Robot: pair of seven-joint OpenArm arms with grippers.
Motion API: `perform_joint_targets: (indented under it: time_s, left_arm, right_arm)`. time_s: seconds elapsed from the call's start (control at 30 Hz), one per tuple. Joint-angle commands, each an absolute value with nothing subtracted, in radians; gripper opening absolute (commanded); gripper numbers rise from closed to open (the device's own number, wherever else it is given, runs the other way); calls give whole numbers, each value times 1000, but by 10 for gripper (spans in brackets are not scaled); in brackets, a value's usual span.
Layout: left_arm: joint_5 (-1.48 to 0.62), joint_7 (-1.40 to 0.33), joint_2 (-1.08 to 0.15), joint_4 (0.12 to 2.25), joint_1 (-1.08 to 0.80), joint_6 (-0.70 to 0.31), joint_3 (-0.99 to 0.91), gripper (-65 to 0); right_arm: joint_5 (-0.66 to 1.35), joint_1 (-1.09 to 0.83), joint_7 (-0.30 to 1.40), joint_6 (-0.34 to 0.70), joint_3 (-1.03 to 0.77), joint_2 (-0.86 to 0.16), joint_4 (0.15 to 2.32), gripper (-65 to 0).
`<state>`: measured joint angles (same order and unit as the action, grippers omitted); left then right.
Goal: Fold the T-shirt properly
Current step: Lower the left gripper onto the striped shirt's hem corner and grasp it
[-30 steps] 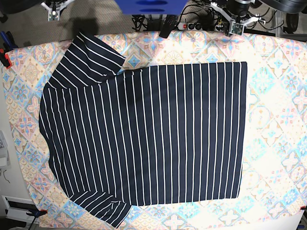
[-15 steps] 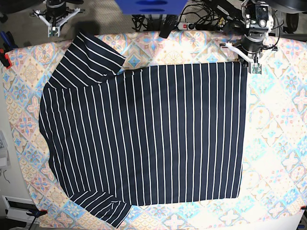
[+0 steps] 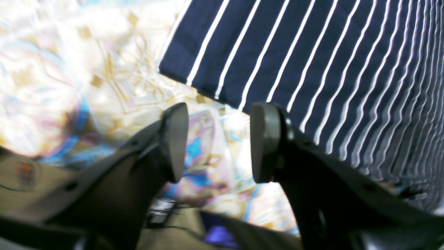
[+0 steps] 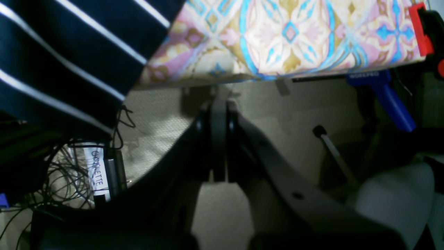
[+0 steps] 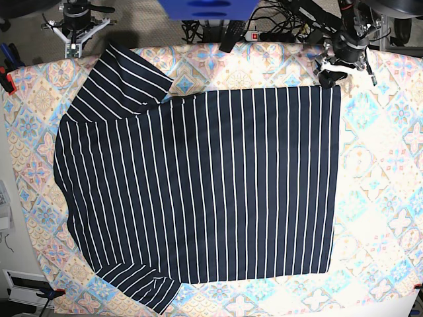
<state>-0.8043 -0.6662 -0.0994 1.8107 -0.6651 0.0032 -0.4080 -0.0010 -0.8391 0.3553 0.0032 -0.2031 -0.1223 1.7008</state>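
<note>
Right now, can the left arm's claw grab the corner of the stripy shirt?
Probably yes. The left gripper is open beside the shirt corner, with only bare tablecloth between them and nothing in the way.

The T-shirt [image 5: 198,191] is matt, soft cloth. The tablecloth [image 5: 383,198] is smooth printed fabric. The left gripper's fingers [image 3: 173,142] look like matt dark plastic, though blur obscures them.

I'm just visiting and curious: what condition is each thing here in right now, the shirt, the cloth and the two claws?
T-shirt: spread flat, unfolded, sleeves out.
Tablecloth: laid flat under the shirt, clamped at the corners.
Left claw: open, empty, just off the shirt's corner.
Right claw: shut, empty, off the table's edge.
</note>
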Motion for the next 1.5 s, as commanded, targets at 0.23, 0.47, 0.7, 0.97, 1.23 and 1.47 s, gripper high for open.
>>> perform_joint_targets:
  time_s: [0.23,0.47,0.7,0.97,1.23,1.47]
  left_arm:
    - [-943,-656,-110,1646,-593,-2,-489,-364]
    - [-947,-656,-105,1581,-545,-2,-489,-364]
    - [-947,-656,-104,1527,-478,-2,-483,-364]
    - [-949,-693,-104,1454,-427,-4,-481,-461]
    - [-952,-753,-104,1455,-430,-5,-484,-650]
    - [-1020,-753,-113,1455,-438,-5,-489,-650]
  right_arm:
    - [-4,-849,334,-1,-208,-131,1713,-650]
    - [-4,-849,334,-1,-208,-131,1713,-650]
    - [-4,-849,334,-1,-208,-130,1713,-650]
    - [-4,-849,334,-1,-208,-130,1713,-650]
    - [-4,-849,334,-1,-199,-130,1713,-650]
    - [-4,-849,375,-1,-140,-128,1764,-570]
